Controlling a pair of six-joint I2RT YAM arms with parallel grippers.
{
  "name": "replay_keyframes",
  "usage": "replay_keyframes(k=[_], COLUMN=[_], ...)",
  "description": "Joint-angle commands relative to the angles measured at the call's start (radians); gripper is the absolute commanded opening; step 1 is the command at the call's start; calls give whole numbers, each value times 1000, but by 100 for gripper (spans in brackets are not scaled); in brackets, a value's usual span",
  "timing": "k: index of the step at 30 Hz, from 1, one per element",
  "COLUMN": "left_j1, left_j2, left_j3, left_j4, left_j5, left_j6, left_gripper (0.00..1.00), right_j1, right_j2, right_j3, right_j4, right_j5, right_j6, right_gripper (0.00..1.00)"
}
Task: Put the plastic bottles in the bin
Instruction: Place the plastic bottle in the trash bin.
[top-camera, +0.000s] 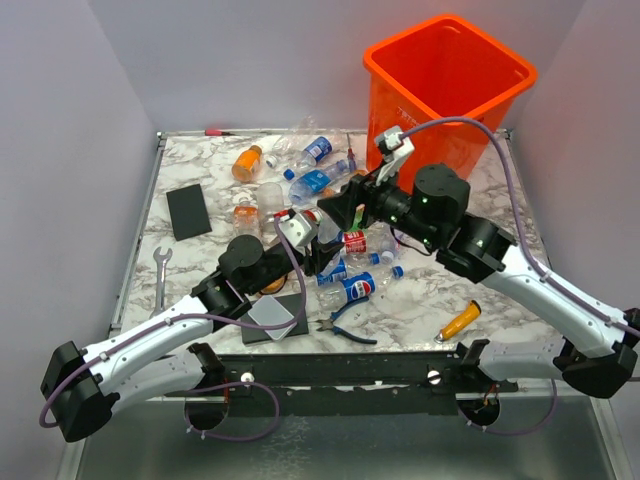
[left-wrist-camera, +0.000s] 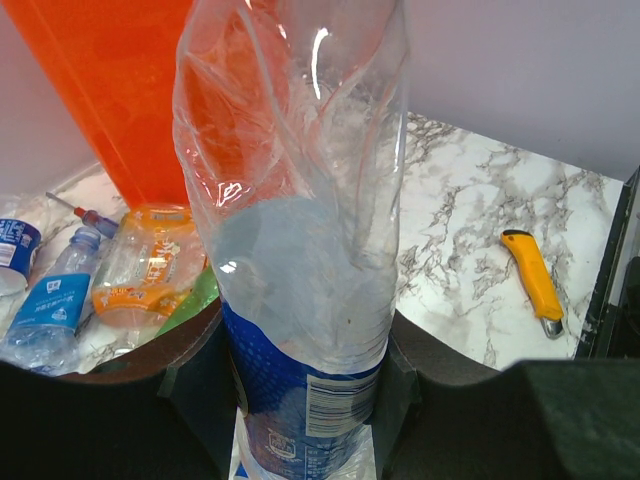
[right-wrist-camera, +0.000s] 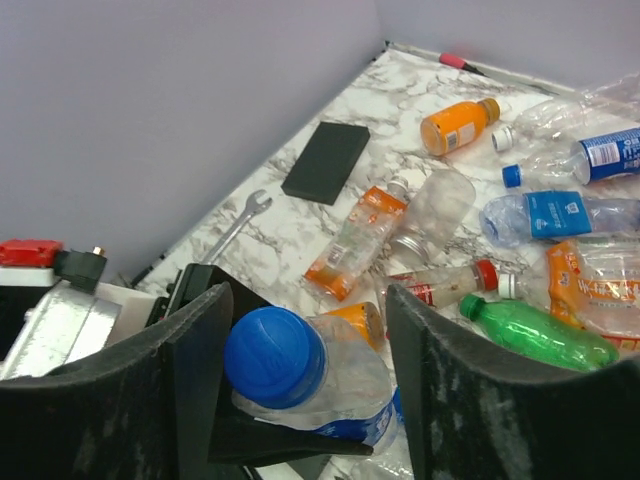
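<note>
Loose btls (top-camera: 312, 183) + pliers (top-camera: 345, 325) nr held btl (left-wrist-camera: 300, 250)

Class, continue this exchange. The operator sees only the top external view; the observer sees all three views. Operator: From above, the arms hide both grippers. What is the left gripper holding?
Observer: The left gripper is shut on a crushed clear bottle with a blue label, which juts out beyond it.
Operator: And the right gripper?
Observer: The right gripper stands open around a blue-capped bottle, with a gap on one side.
Operator: Any bottle that I am missing near that arm?
Observer: The right wrist view shows a green bottle lying beside a red-capped bottle.
</note>
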Motion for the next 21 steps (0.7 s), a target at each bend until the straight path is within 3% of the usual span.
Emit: replay_keyframes(k=[1,4,8,10,12,14,21], left_j1=[-9,-13,-19,-23,-28,-32,-37], left_j2=[-6,-8,-9,-12,-17,-25,-72], left_j3=[-7,-11,-14,-17,-20,-25,-51], left_j4=[25,26,27,25,26,28,62], left_j5=[2,-1,-11,-20,-34,-51,-175], left_j6=[-8,-8,-7,-8,-8,-8,-8], left_gripper=[34,34,38,51,75,98,99], right_j1=[46,51,52,52,52,52,52], right_j2=[49,57,49,37,24,8,-30], right_j3=[35,32,24,23,33,62,297], right_j4=[-46,-49,-48,-48,-57,-81,-114], right_j5=[115,132,157,173,200,242,586], right_j6=[-40,-41,-39,-41,-46,-64,-282], right_gripper=[63,53,32,19,2,1,0])
